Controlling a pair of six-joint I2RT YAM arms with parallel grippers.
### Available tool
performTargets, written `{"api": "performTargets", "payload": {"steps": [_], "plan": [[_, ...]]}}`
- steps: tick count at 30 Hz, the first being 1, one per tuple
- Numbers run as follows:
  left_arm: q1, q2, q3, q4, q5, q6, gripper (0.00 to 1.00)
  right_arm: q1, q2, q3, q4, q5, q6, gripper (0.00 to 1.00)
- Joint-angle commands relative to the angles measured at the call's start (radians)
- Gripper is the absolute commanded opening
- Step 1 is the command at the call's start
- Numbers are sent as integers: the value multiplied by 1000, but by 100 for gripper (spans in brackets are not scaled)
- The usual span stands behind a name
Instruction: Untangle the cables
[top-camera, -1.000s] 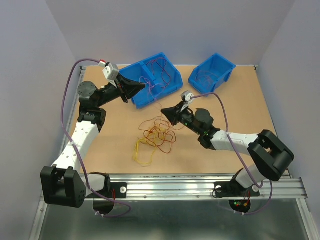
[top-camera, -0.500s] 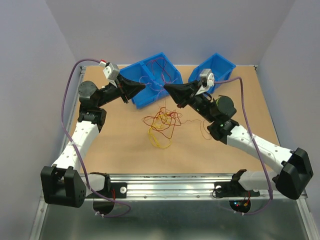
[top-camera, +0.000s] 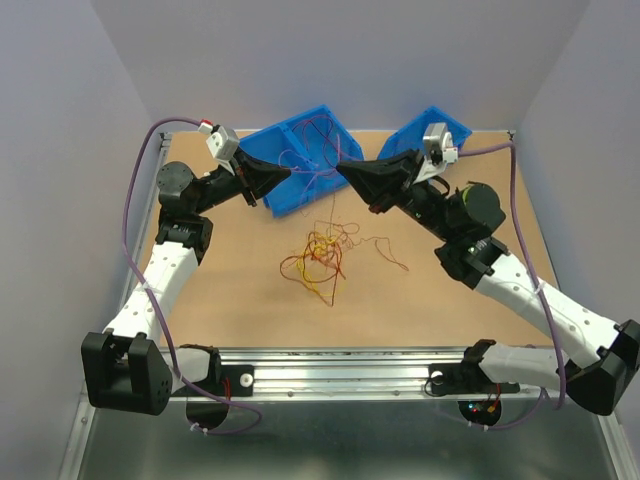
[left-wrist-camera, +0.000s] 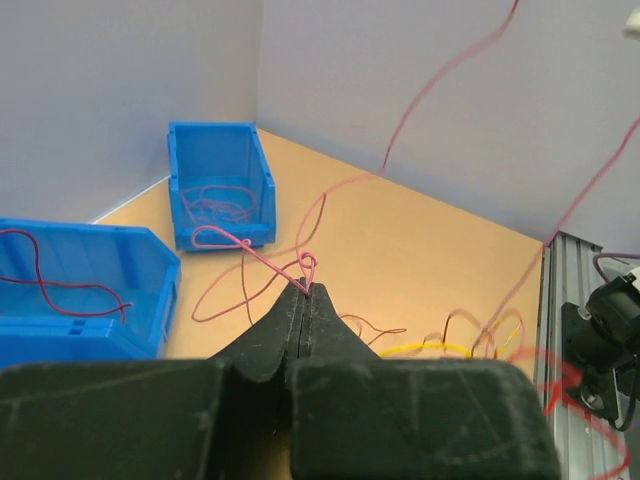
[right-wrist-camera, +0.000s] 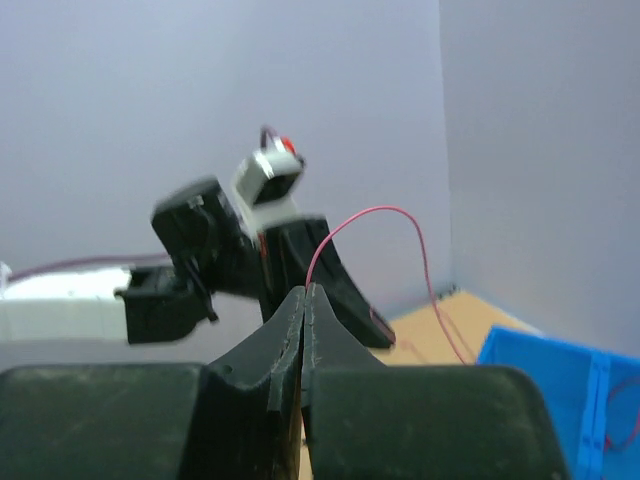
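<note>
Claws on both arms are fully closed, each pinching a thin wire at the tip.

Left claw (top-camera: 288, 173): the jaws grip a red strand (left-wrist-camera: 250, 248), which forms a small loop just above the jaw tips in the left wrist view. This claw is held over the front wall of the large blue bin (top-camera: 265, 140) at the far side of the worktop (top-camera: 230, 290) — red wire lies inside the bin.

Cables (top-camera: 315, 258): the main red, yellow and orange tangle sits near the middle of the worktop, below the gap between the two claw tips. Thin red strands rise from it toward the claws. Whether the tangle rests fully on the surface cannot be told.

Right claw (top-camera: 343, 170): the jaws grip a red strand that arches upward from the tip in the right wrist view. Its tip stands near the left claw's tip, not touching.

Small blue bin (top-camera: 415, 128): far right, partly hidden behind the right arm — red wire inside.
</note>
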Motion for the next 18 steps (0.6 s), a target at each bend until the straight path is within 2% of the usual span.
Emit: {"api": "performTargets", "payload": {"steps": [1,2,4,8,9,10,11,13,14,18], "plan": [[-8,-28,11,35,-3,17,0,9,-8,-190,-13,93,9,1],[-8,-26,11,34,-5,18,0,9,-2,-259,7,122,10,1],[-8,-22,14,35,-6,20,0,10,22,-258,3,176,9,1],[-8,-12,20,34,-2,17,0,9,110,79,-227,78,18,1],[-8,-12,19,30,-3,20,0,10,125,251,-294,-3,30,1],[-8,-14,19,32,-5,21,0,10,139,327,-317,-29,45,1],[-8,-18,17,30,-11,23,0,12,169,471,-366,-62,79,0],[-8,-20,17,29,-13,26,0,10,193,569,-423,-74,94,1],[-8,-20,17,29,-13,26,0,10,194,593,-443,-74,94,1],[-8,-28,17,26,-13,26,0,10,142,479,-451,-11,27,1]]}}
